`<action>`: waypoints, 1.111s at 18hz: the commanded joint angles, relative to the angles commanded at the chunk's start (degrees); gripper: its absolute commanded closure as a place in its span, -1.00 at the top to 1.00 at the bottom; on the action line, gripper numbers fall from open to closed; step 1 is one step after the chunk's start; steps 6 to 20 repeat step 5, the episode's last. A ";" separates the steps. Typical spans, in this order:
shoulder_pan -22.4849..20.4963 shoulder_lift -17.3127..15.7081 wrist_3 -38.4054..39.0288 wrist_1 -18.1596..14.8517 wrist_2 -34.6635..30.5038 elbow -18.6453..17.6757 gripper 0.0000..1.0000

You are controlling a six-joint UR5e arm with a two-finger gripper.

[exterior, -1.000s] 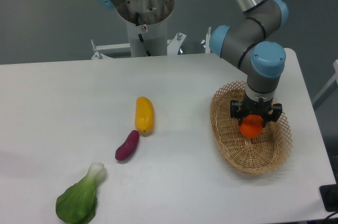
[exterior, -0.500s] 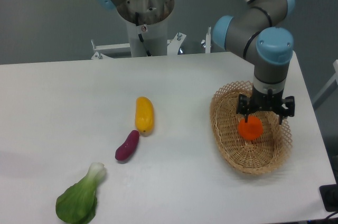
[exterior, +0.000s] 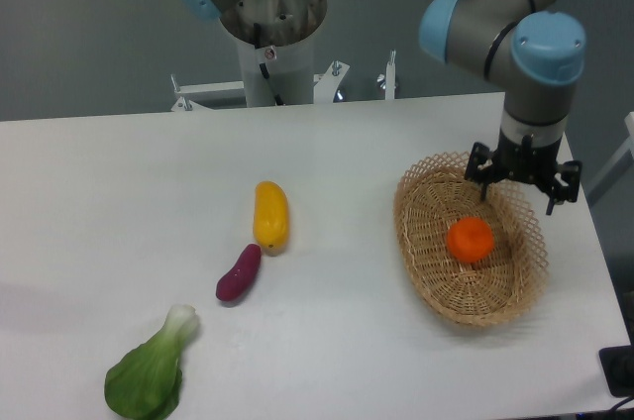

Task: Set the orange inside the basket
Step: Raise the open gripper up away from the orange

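Hand [exterior: 521,189] lifted, spread empty; orange [exterior: 470,240] dropped in basket [exterior: 428,262]

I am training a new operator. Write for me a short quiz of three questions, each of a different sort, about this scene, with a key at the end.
1. True or false: the orange lies inside the basket.
2. Multiple choice: the gripper is A) shut on the orange, B) open above the basket's far right rim, C) open over the bok choy.
3. Fill in: the purple vegetable lies just in front of the ____ vegetable.

Key: 1 true; 2 B; 3 yellow.
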State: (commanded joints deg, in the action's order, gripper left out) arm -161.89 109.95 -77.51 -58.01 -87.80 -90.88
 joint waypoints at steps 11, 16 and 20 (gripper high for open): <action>-0.27 -0.62 -0.97 0.09 0.00 -0.70 1.00; -0.27 -0.62 -0.97 0.09 0.00 -0.70 1.00; -0.27 -0.62 -0.97 0.09 0.00 -0.70 1.00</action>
